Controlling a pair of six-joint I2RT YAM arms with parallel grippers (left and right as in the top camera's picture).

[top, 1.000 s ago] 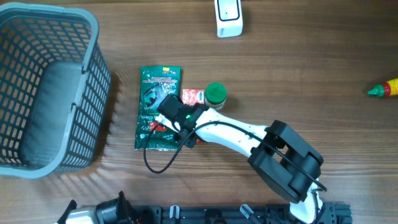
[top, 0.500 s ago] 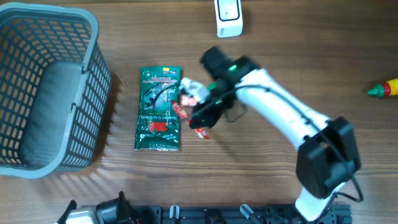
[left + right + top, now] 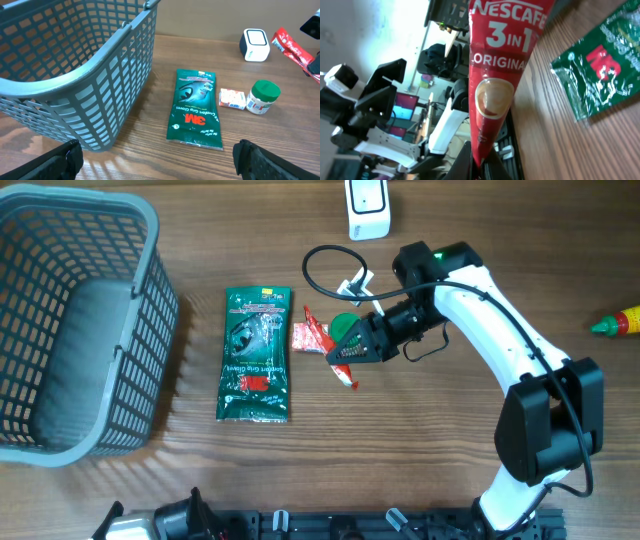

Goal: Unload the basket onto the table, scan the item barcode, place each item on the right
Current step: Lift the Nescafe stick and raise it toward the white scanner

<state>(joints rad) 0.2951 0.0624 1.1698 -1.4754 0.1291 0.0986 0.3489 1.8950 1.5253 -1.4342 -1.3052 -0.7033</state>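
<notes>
My right gripper (image 3: 350, 350) is shut on the end of a red Nescafe 3-in-1 sachet (image 3: 497, 75), which hangs above the table. From overhead the sachet (image 3: 346, 370) shows just right of the green pouch (image 3: 256, 355), over the small red-and-white packet. The white scanner (image 3: 368, 208) stands at the back edge, apart from the sachet. In the left wrist view the sachet (image 3: 291, 46) shows at the top right, beside the scanner (image 3: 255, 45). My left gripper (image 3: 160, 165) stands wide open and holds nothing, high near the front edge.
A grey plastic basket (image 3: 150, 360) fills the left side. A small red-and-white packet (image 3: 305, 336) lies between pouch and jar. A red and yellow bottle (image 3: 618, 323) lies at the far right. A black cable loops near the right wrist.
My right arm swung from over the green pouch up and to the right, lifting the red sachet off the table. The left arm stayed still.
</notes>
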